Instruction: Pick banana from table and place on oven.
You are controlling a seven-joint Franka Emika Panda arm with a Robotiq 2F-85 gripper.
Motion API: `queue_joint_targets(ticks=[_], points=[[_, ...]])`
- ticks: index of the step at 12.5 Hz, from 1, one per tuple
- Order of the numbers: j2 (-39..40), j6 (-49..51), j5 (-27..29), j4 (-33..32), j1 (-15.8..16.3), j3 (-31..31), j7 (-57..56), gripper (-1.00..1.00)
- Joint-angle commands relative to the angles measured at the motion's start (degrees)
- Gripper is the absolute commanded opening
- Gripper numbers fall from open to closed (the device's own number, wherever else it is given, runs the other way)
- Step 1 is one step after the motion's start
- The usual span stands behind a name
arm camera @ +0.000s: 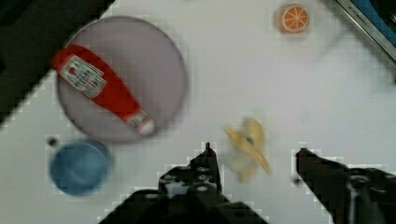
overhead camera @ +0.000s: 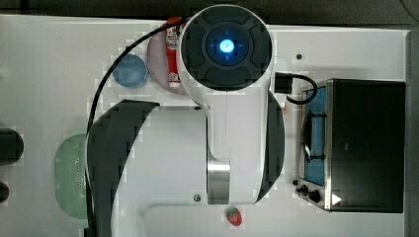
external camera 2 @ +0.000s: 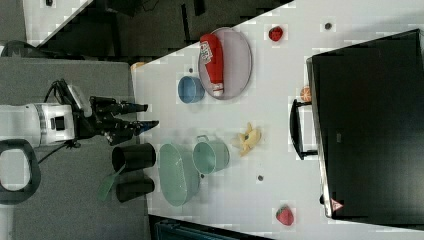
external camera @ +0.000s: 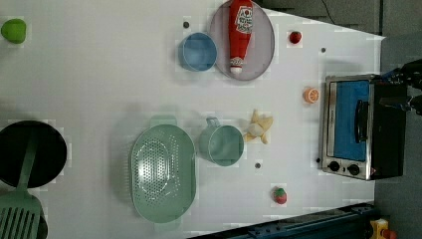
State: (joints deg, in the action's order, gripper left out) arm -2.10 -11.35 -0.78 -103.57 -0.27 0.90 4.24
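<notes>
The banana (external camera: 259, 128) is a small pale yellow, partly peeled fruit lying on the white table (external camera: 99, 74), between the green cup (external camera: 222, 144) and the oven (external camera: 361, 127). In the right view the banana (external camera 2: 249, 138) lies apart from the oven (external camera 2: 370, 125), whose black top is bare. My gripper (external camera 2: 149, 115) is open and holds nothing. In the wrist view the banana (arm camera: 247, 144) shows on the table between the two dark fingertips of the gripper (arm camera: 254, 151), some way below them. In the top view the arm (overhead camera: 225, 47) hides the banana.
A ketchup bottle (external camera: 240, 30) lies on a grey plate (external camera: 259, 59) beside a blue bowl (external camera: 198, 51). A green colander (external camera: 161, 172) stands next to the cup. An orange slice (external camera: 311, 94) lies by the oven door; strawberries (external camera: 280, 195) (external camera: 295, 37) lie near the edges.
</notes>
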Motion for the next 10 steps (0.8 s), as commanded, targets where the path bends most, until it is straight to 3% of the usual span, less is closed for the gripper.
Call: queue_joint_targets(ticks=[1, 3, 7, 10], points=[[-24.28, 8.48, 1.64, -16.1, -5.82, 3.05, -5.05, 0.59], [-24.26, 8.48, 1.64, -16.17, -5.81, 3.07, -5.06, 0.99], [-21.94, 6.5, 1.64, -17.55, -5.73, 3.26, -5.05, 1.0], [-16.63, -1.2, 1.64, -20.51, -5.61, 3.5, -5.05, 1.0]])
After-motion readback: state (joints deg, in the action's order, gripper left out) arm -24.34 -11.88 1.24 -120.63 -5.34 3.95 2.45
